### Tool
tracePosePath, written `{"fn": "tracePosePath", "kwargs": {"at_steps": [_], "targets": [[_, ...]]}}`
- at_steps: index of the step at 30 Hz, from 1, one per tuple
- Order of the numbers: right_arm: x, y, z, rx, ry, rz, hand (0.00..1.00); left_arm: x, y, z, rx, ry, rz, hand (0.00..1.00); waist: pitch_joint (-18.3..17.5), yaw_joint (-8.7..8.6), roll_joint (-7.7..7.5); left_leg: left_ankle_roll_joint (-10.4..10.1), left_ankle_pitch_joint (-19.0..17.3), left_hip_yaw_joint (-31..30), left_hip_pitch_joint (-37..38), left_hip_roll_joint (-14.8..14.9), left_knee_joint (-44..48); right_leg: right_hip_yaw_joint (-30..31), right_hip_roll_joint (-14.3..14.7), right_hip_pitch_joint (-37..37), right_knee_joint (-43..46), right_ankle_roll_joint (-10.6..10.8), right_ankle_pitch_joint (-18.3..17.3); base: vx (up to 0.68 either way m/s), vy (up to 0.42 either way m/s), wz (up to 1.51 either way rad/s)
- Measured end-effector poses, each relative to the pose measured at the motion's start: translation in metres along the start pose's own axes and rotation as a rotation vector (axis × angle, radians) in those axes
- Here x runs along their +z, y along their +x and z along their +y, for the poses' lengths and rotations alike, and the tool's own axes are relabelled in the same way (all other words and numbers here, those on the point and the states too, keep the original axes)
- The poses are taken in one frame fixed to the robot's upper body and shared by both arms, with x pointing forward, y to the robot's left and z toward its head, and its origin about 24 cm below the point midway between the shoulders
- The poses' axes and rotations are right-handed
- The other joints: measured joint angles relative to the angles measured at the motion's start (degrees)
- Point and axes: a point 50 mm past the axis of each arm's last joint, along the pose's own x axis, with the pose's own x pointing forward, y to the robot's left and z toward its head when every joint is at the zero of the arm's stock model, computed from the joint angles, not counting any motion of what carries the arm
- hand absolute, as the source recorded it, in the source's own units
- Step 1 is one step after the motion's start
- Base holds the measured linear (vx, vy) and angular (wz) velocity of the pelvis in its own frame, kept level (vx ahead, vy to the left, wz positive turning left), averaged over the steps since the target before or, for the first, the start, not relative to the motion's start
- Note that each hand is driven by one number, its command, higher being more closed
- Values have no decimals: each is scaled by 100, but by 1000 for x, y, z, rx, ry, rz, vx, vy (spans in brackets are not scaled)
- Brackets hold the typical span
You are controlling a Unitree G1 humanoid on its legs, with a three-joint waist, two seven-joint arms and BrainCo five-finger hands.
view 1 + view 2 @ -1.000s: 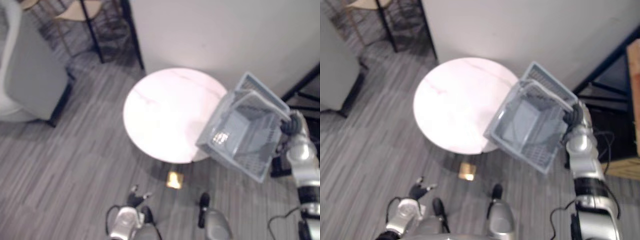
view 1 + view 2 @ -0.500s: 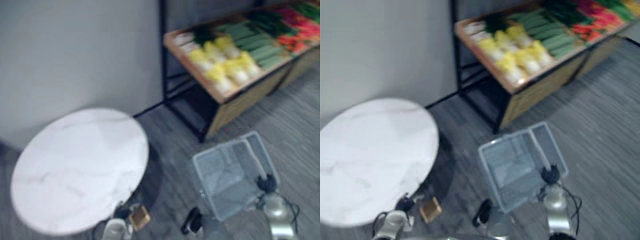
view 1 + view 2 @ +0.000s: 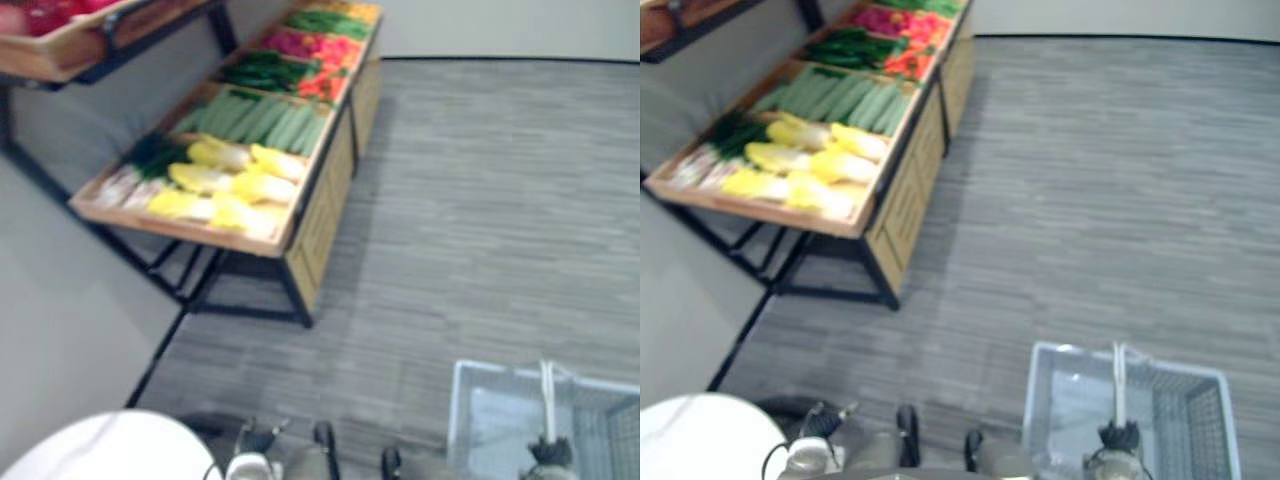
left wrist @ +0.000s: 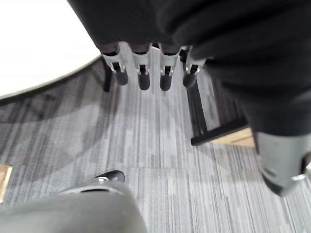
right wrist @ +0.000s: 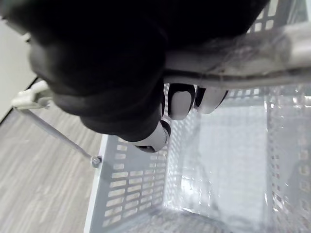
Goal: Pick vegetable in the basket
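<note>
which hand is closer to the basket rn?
Right. The right hand is curled round the basket's handle; the left hand hangs open, off to the basket's left by the white table.

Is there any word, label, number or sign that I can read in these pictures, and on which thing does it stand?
None: no readable text shows on the basket, the vegetable stand, the round table or the floor.
</note>
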Motion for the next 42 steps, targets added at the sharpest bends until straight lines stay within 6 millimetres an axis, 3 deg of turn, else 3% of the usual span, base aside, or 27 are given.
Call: {"fn": "tracePosePath", "kwargs": {"at_steps": [2, 3, 4, 6, 7, 8, 10, 12, 14, 15, 16, 18, 19, 21, 22, 23, 25, 27, 29, 30, 31, 33, 34, 37, 39, 41, 42], "targets": [[-19, -3, 1, 9, -15, 78, 100, 4, 1, 2, 4, -2, -18, 0, -3, 3, -151, 340, -37, 95, 89, -138, 173, 135, -143, -135, 517, 288, -409, 354, 188, -66], [-36, -8, 4, 23, -22, 143, 100, 4, 2, 3, 5, 6, -18, 0, -32, -30, -281, 401, -222, 145, 326, -279, 62, 86, -365, -152, 964, 682, -702, 418, 172, -27], [-45, -13, 11, 42, -22, 196, 100, 5, 2, 3, 1, 22, -22, 0, 16, -48, -407, 430, -379, 233, 656, -427, -89, -43, -595, -428, 2023, 1030, -733, 355, 133, -22], [-52, -17, 17, 68, -18, 234, 100, 5, 4, 7, 5, 42, -23, 0, 55, -60, -442, 493, -476, 268, 981, -414, -175, -339, -774, -735, 2982, 1377, -499, 374, 89, -9], [-65, -22, 21, 79, -9, 298, 100, 1, 3, 7, -2, 52, -11, 0, 76, -153, -448, 485, -601, 269, 1556, -361, -373, -1022, -1273, -977, 3975, 1024, -688, 626, 78, 8], [-67, -21, 20, 71, 8, 312, 100, 0, 2, 7, -5, 42, -4, 0, 82, -178, -410, 447, -639, 271, 1913, -250, -601, -1389, -1529, -1107, 3882, 792, -826, 559, 22, 15], [-60, -18, 24, 77, 23, 297, 100, 2, 4, 11, 5, 47, -12, 0, 107, -271, -338, 410, -650, 257, 2104, 12, -839, -1585, -1485, -1384, 3007, 751, -830, 457, -95, 6], [-49, -13, 28, 82, 47, 272, 100, 6, 6, 14, 9, 44, -21, 0, 121, -310, -271, 386, -636, 277, 2126, 258, -961, -1579, -1303, -1611, 1475, 789, -356, 439, -194, 4], [-47, -12, 30, 86, 66, 270, 100, 10, 7, 14, 2, 45, -31, 0, 107, -309, -342, 148, -634, 338, 2269, 318, -1008, -1381, -1311, -1550, -394, 841, 699, 565, -317, 18], [-50, -13, 29, 84, 69, 281, 100, 4, 7, 17, 4, 46, -15, 0, 91, -302, -418, -130, -752, 410, 2535, 308, -1069, -1248, -1365, -1416, -634, 869, 1208, 553, -330, 16], [-48, -12, 29, 83, 74, 282, 100, 0, 6, 13, -5, 43, 1, 0, 127, -303, -308, -239, -817, 424, 2695, 422, -1063, -1243, -1290, -1386, -464, 828, 1540, 540, -323, 6], [-36, -6, 30, 74, 110, 260, 100, -5, 2, 1, -36, 15, 22, 0, 106, -294, 114, -467, -660, 412, 2633, 848, -446, -1262, -951, -1465, 136, 551, 1287, 505, -310, -18], [-33, -5, 31, 75, 121, 251, 100, -5, 2, 0, -35, 2, 24, 0, 102, -281, 156, -554, -551, 372, 2456, 922, -33, -1260, -897, -1434, 164, 501, 1198, 480, -322, -25], [-27, -2, 32, 87, 110, 230, 100, -7, 0, -4, -25, -62, 44, 0, 255, -283, 104, -697, 187, -201, 1539, 1219, 2338, -1302, -719, -795, -54, 408, 919, 475, -281, 0], [-27, -3, 33, 93, 97, 226, 100, -7, -1, -5, -26, -89, 44, 0, 312, -266, 105, -706, 169, -320, 1285, 1298, 3068, -1304, -661, -527, -149, 387, 867, 441, -207, 1], [-25, -1, 30, 88, 85, 217, 100, -4, 0, 0, -5, -123, 25, 0, 376, -180, 105, -670, 0, -310, 904, 1420, 4138, -1293, -574, -46, -353, 314, 791, 390, -161, -20], [-15, 4, 25, 83, 58, 171, 100, 0, 0, 2, 4, -137, 9, 0, 373, -38, 64, -516, -296, 13, 445, 1319, 4424, -1162, -566, 347, -572, 269, 686, 349, -118, -36], [5, 12, 20, 69, 65, 113, 100, 5, 1, 4, 11, -156, -15, 0, 380, 70, 74, -392, -523, 379, -27, 1099, 3826, -1043, -625, 488, -705, 300, 666, 340, 5, -38], [33, 22, 11, 45, 77, 30, 100, 6, 1, 6, 23, -168, -20, 0, 401, 143, 38, -313, -565, 972, -194, 717, 2399, -981, -811, 654, -764, 459, 634, 371, 112, -21], [49, 28, 5, 24, 108, -9, 100, 6, 1, 6, 22, -167, -18, 0, 402, 162, 36, -61, -276, 1569, -123, 420, 1110, -1032, -954, 827, -842, 609, 559, 438, 188, 25], [56, 31, -1, 8, 106, -27, 100, 4, 0, 3, 12, -155, -13, 0, 362, 162, 105, 77, 349, 2302, -48, 345, 294, -1181, -977, 975, -895, 762, 457, 458, 213, 44], [57, 32, -5, 4, 100, -32, 100, 2, 0, 3, 7, -145, -9, 0, 337, 172, 112, 858, 395, 3042, 48, 315, 98, -1378, -1025, 1123, -876, 901, 310, 317, 174, 68], [59, 32, -3, 14, 95, -39, 100, 3, 1, 5, 11, -142, -13, 0, 292, 194, -39, 926, 341, 3379, 48, 111, 16, -1667, -1209, 1180, -875, 1009, 215, 348, 209, 91], [72, 35, -2, 36, 80, -75, 100, -4, 1, 14, 30, -132, 11, 0, 290, 218, -177, 1402, -133, 3231, 111, -241, -38, -2077, -1397, 1410, -728, 1117, 53, 338, 204, 87], [72, 34, 4, 58, 81, -71, 100, -14, -1, 12, 21, -117, 47, 0, 263, 345, -209, 1228, -285, 3030, 465, -533, -337, -2132, -1708, 1213, 474, 1223, -91, 317, 218, 71], [66, 26, 24, 126, 72, -57, 100, -28, -4, 14, -27, -44, 85, 0, 134, 289, -315, 1269, -298, 2407, 889, -827, -656, -1873, -2146, 497, 2832, 1582, 223, 371, 154, 122], [63, 24, 29, 142, 73, -49, 100, -29, -4, 15, -33, -32, 88, 0, 113, 290, -359, 1285, -300, 2274, 945, -851, -679, -1740, -2151, 320, 3276, 1572, 218, 488, 59, 130]]}}
